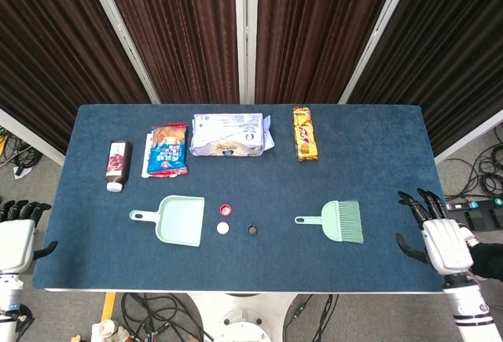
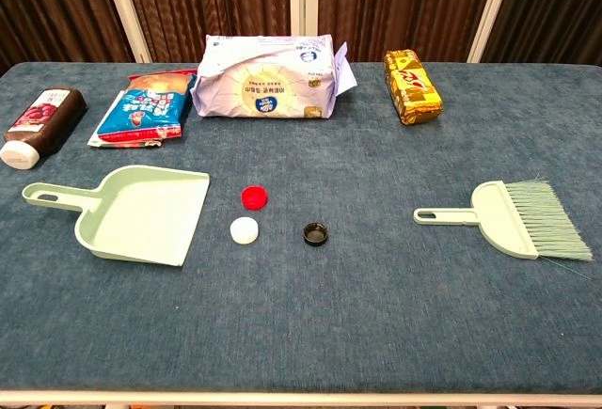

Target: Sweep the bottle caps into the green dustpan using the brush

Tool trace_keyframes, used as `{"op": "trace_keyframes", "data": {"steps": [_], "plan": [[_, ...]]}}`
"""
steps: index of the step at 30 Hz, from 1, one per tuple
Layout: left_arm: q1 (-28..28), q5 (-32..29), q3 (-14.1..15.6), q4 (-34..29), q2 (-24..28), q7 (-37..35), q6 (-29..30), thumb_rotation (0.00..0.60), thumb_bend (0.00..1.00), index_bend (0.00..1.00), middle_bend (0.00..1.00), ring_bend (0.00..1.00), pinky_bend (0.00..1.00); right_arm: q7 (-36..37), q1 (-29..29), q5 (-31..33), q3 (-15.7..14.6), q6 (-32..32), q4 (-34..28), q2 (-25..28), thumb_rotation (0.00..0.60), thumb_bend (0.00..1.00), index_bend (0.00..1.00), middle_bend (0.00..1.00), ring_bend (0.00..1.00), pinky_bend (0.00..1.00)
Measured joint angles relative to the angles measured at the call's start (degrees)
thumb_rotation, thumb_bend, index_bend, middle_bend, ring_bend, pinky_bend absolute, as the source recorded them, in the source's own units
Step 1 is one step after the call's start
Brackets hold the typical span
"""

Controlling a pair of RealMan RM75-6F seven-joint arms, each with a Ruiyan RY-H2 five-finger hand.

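Right hand (image 1: pixel 442 241) fingers wide beside brush (image 1: pixel 339 221); left hand (image 1: pixel 16 240) seemingly wide too

Print on packets (image 2: pixel 263 78) too small to read.

Dark brown pleated curtains (image 1: pixel 189 27) across the back, split by pale slanted frame bars (image 1: pixel 245 31). Surface (image 1: pixel 377 145) covered in dark blue fabric. Grey floor (image 1: pixel 55 177) at both sides; black cables (image 1: pixel 483 173) right and beneath. Even lighting.

Left robot hand (image 1: pixel 16 241) cut by the head view's edge; both hands outside chest view
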Motion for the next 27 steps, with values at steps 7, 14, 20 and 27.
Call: {"op": "trace_keyframes", "data": {"steps": [7,14,20,27], "plan": [[-0.1,0.3,0.2,0.1,-0.2,-0.5,-0.3,0.6,0.11,0.3,0.28,0.18,0.15,-12.9,6.1,3.5,1.8,-9.8,-2.4,-1.7,0.6,0.16,0.23,0.32,0.05,0.02],[0.4,0.8,0.6,1.1,-0.5,-1.7,0.3,0.6,0.11,0.3,0.28,0.18,0.15,-34.9,13.2,11.9,3.9,-17.4,-3.5,-8.2,0.6,0.13,0.27,0.32,0.07,0.02],[0.6,0.7,0.9,2.3,-1.0,-2.9,-0.1,0.6,0.11,0.3,0.28,0.18,0.15,-46.5,18.9,21.7,4.8,-21.2,-1.5,-18.5,0.6,0.12,0.3,0.34,0.07,0.05],[0.6,0.7,0.9,3.6,-1.6,-3.9,-0.4,0.6,0.11,0.3,0.28,0.18,0.15,-52.1,21.7,24.0,3.1,-20.6,5.4,-26.7,0.6,0.13,0.31,0.36,0.09,0.09]]}}
